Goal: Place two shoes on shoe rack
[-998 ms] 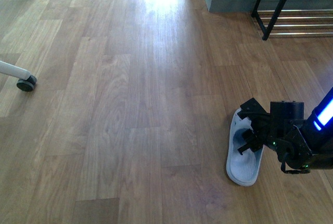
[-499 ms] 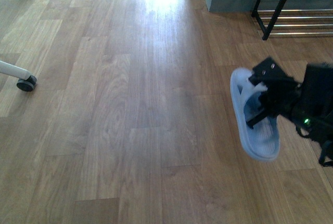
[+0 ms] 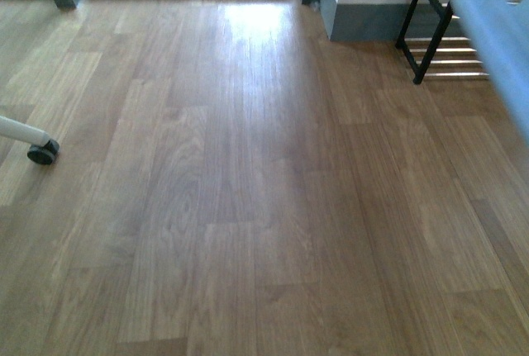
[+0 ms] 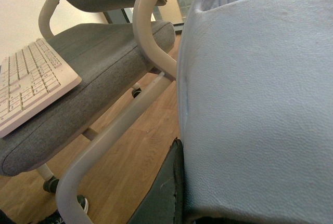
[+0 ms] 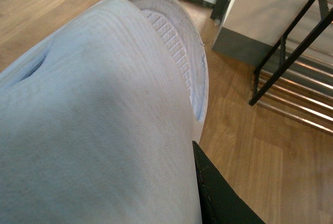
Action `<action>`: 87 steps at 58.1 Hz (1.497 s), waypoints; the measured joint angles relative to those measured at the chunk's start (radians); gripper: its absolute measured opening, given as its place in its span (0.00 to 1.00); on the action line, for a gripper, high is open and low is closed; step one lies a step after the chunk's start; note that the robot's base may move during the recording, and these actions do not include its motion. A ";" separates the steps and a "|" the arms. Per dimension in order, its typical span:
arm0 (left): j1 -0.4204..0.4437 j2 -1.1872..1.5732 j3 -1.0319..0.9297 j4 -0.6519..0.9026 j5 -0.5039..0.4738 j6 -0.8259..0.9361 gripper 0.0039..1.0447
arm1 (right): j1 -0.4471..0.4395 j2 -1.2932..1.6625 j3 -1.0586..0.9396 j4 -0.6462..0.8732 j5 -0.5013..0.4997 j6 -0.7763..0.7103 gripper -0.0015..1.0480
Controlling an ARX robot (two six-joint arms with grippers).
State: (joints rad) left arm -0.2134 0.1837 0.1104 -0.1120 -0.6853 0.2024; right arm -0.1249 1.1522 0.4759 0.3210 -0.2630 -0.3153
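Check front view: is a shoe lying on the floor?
No, the only shoe in view hangs blurred at the right edge, in front of the shoe rack.

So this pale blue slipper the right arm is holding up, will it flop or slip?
Probably light: the slipper looks like one moulded foam piece. Likely fairly stiff, as no sag shows in the air. Its ribbed patch may resist slipping.

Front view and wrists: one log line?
phase: carry | right gripper: shut on blue slipper, raised | left gripper: shut on second slipper | shoe rack: ahead right
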 joint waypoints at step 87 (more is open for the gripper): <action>0.000 0.000 -0.001 0.000 0.000 0.000 0.02 | 0.020 -0.211 -0.079 -0.063 -0.014 0.055 0.02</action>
State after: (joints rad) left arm -0.2131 0.1833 0.1097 -0.1120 -0.6849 0.2028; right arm -0.1051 0.9417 0.3969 0.2581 -0.2768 -0.2607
